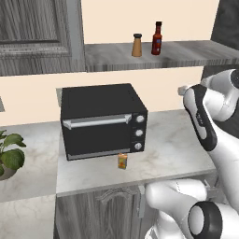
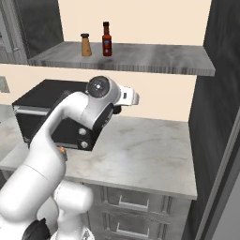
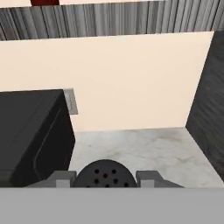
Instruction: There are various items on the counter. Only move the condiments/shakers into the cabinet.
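- Reaching over the counter, the white arm bends at the elbow in the right base view, its hand pointing toward the back wall beside the black toaster oven.
- In the hand view, the gripper sits closed on the black shaker, whose round perforated top shows between the two fingers.
- The tan shaker and the red sauce bottle stand upright, just beside each other, on the cabinet shelf board above the oven.
- The left base view shows the small orange-yellow carton on the counter just in front of the oven, and a potted plant at the left edge.
- The right base view shows drawer fronts below the counter.
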### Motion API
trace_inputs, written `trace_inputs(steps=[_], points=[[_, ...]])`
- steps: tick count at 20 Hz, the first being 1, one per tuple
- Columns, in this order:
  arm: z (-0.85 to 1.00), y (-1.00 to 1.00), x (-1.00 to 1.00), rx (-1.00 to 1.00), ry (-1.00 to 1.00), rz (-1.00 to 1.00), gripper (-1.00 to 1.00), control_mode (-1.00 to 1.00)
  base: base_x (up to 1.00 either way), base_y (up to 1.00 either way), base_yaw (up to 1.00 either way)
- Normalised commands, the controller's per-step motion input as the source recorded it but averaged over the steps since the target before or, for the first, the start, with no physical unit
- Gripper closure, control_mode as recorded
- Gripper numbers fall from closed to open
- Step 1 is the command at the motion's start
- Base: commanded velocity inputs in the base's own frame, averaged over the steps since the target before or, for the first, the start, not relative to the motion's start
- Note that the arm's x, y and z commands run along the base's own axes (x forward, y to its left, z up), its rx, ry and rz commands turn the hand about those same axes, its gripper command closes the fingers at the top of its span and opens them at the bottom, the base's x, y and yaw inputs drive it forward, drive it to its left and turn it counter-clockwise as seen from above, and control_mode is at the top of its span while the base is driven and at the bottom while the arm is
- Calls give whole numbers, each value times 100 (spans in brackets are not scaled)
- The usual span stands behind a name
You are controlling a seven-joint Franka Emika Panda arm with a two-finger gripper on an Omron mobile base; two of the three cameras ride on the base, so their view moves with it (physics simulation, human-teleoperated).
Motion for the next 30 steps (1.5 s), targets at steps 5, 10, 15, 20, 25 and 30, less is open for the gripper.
trace_inputs(steps=[5,10,15,20,25,30], points=[[100,-1,0,0,-11,0,100,-100,0,0,0],[100,-7,0,0,-10,0,100,-100,0,0,0],[88,-2,31,0,0,0,100,-100,0,0,0],[46,-12,56,0,0,0,100,-100,0,0,0],[-11,-6,74,-1,2,0,100,-100,0,0,0],[-41,-6,44,-2,5,0,100,-100,0,0,0]])
